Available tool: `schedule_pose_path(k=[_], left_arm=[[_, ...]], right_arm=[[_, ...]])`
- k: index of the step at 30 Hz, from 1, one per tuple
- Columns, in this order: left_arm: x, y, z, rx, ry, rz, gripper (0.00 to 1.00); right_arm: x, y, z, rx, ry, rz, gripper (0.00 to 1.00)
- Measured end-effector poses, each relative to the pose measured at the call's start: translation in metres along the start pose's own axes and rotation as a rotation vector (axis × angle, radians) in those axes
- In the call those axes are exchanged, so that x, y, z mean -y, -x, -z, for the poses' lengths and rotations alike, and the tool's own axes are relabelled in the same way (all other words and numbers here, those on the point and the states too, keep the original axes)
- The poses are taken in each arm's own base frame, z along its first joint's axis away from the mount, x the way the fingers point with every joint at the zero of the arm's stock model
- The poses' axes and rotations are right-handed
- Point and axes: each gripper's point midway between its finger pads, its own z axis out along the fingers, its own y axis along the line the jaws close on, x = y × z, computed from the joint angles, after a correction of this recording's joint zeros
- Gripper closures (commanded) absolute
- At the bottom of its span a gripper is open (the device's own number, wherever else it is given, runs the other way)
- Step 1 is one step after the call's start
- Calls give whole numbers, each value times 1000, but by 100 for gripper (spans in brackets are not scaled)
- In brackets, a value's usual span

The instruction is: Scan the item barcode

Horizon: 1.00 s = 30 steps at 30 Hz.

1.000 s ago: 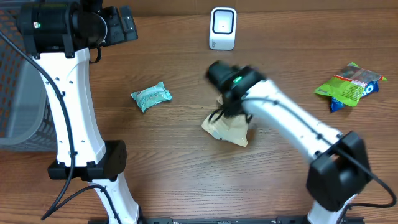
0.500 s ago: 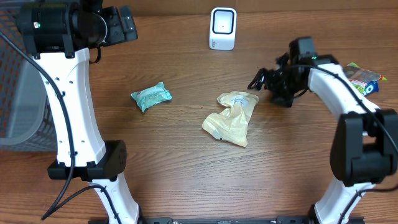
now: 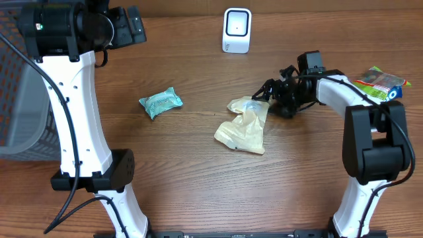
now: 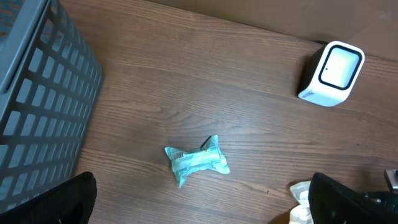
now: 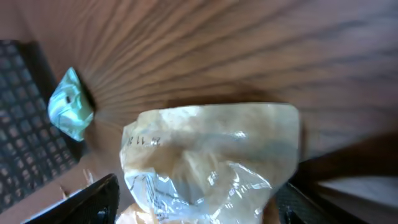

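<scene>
The item, a crumpled tan plastic bag (image 3: 246,125), lies at mid-table. My right gripper (image 3: 263,91) sits low at the bag's upper right end, pointing left. In the right wrist view the bag (image 5: 211,155) fills the gap between the two dark fingers (image 5: 99,199), which stand open on either side of it. The white barcode scanner (image 3: 236,30) stands at the back of the table, also in the left wrist view (image 4: 331,73). My left gripper (image 3: 129,26) hangs high at the back left, open and holding nothing (image 4: 208,205).
A teal packet (image 3: 160,102) lies left of the bag, also visible as the teal packet (image 4: 196,160) from the left wrist. A green and blue snack packet (image 3: 373,89) lies far right. A grey mesh basket (image 3: 13,86) stands at the left edge.
The right arm swung off the bag to the right, then came back left and low to the bag's upper end, its jaws narrowing a little. The left arm has not moved.
</scene>
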Motion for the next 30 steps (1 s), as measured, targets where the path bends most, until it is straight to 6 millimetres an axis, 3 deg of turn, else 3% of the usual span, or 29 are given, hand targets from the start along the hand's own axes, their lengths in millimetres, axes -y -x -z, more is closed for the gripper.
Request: schedule_pose_path(k=[6, 10, 13, 15, 25, 30], left_arm=[[0, 0, 0, 0, 0, 0, 0], [0, 0, 0, 0, 0, 0, 0], [0, 0, 0, 0, 0, 0, 0], [0, 0, 0, 0, 0, 0, 0], [0, 0, 0, 0, 0, 0, 0], [0, 0, 0, 0, 0, 0, 0]], right_arm=[[-6, -4, -15, -23, 24, 25, 48], [-7, -5, -22, -32, 30, 42, 57], [-9, -5, -26, -32, 42, 76, 85], [-10, -7, -30, -40, 48, 94, 95], [-2, -20, -28, -84, 8, 85, 96], [-5, -26, 2, -33, -130, 105, 96]])
